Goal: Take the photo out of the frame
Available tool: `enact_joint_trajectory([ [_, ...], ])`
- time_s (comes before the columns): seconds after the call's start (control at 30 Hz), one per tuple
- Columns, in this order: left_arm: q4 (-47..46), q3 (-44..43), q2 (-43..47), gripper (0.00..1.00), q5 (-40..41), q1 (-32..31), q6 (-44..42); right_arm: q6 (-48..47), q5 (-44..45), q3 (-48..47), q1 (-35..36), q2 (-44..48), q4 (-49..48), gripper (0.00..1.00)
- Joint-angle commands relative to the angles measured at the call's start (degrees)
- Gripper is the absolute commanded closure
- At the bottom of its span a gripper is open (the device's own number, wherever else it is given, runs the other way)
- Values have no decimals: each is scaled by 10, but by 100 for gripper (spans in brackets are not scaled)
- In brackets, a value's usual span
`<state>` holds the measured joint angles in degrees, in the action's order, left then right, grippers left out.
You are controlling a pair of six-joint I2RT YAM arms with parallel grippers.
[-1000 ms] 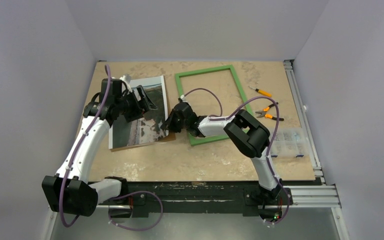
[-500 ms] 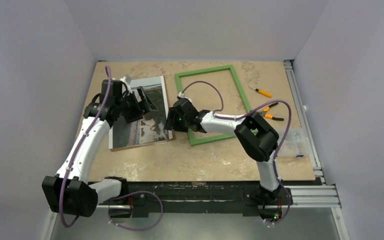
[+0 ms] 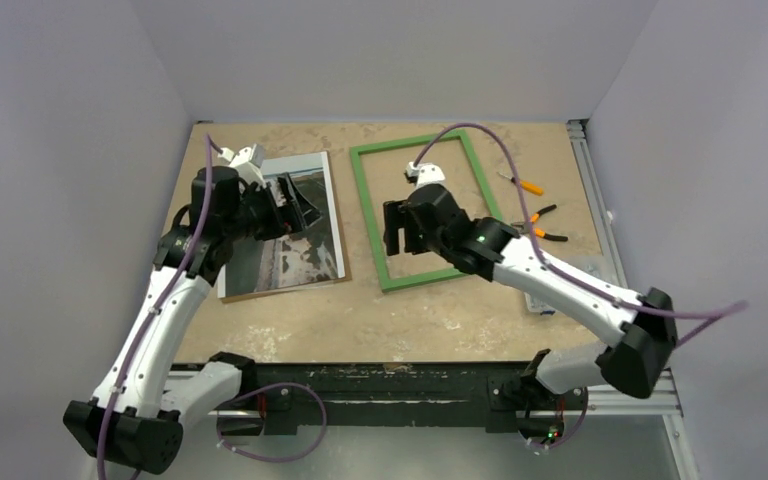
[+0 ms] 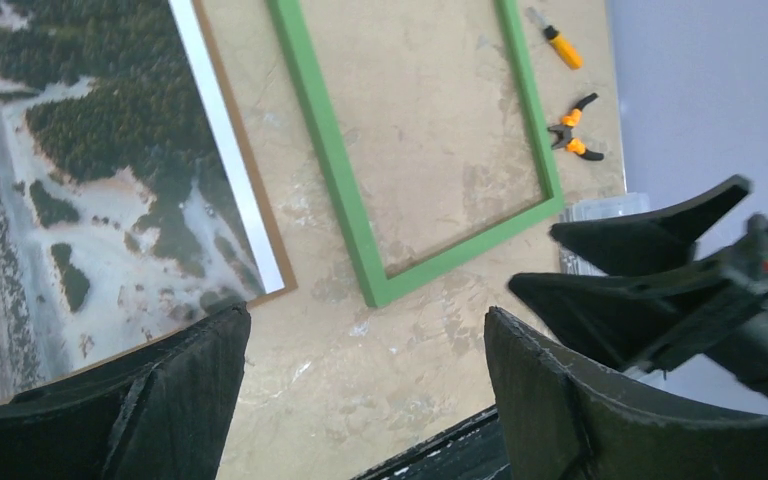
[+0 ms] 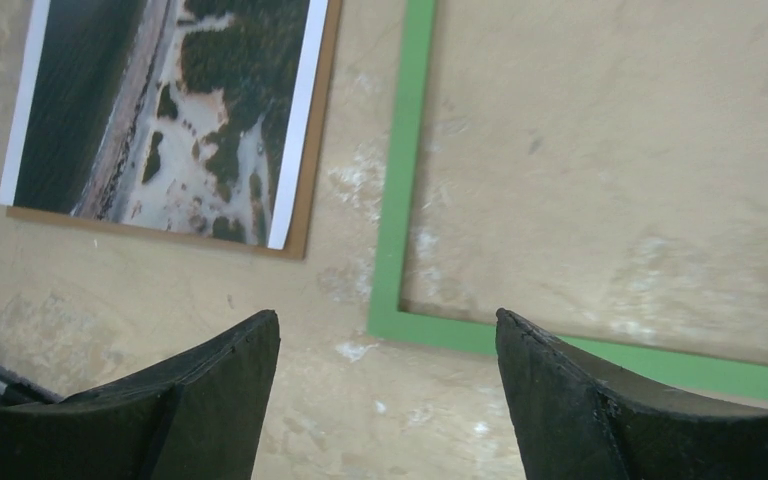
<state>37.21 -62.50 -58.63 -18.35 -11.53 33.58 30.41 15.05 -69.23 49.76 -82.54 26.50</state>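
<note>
- The right gripper (image 3: 392,228) has opened from a tight pinch. It has swung away from the photo's (image 3: 300,255) lower right edge and now hangs over the middle of the frame (image 3: 369,220), jaws wide and empty.
- The left gripper (image 3: 295,205) stays over the photo's upper part, also spread with nothing between its fingers.
- This reads as a release. The photo lies flat on the table (image 3: 440,320), left of centre in the overhead view and wholly outside the green frame, so the task looks essentially done.
- In the right wrist view the photo (image 5: 190,110) sits upper left. The frame's corner (image 5: 390,325) lies between the fingertips but below them, apparently untouched.
</note>
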Motion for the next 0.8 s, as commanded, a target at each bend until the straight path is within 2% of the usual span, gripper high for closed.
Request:
enact_joint_trajectory([
  [0.0, -58, -59, 58, 16, 39, -41, -30, -89, 126, -29, -1, 106, 83, 21],
  [0.2, -77, -142, 106, 15, 81, -60, -54, -151, 216, -127, -1, 182, 151, 16],
  [0.37, -80, -195, 117, 15, 106, -60, -62, -190, 227, -199, -1, 237, 160, 7],
  [0.43, -81, -211, 113, 15, 110, -60, -65, -195, 235, -232, -1, 245, 168, 6],
  [0.6, -74, -250, 93, 15, 115, -60, -70, -211, 245, -259, -1, 255, 167, 5],
  [0.67, -68, -265, 84, 15, 115, -60, -71, -212, 248, -259, -1, 265, 153, 2],
  [0.77, -61, -281, 79, 15, 115, -60, -73, -214, 250, -246, -1, 280, 123, 1],
])
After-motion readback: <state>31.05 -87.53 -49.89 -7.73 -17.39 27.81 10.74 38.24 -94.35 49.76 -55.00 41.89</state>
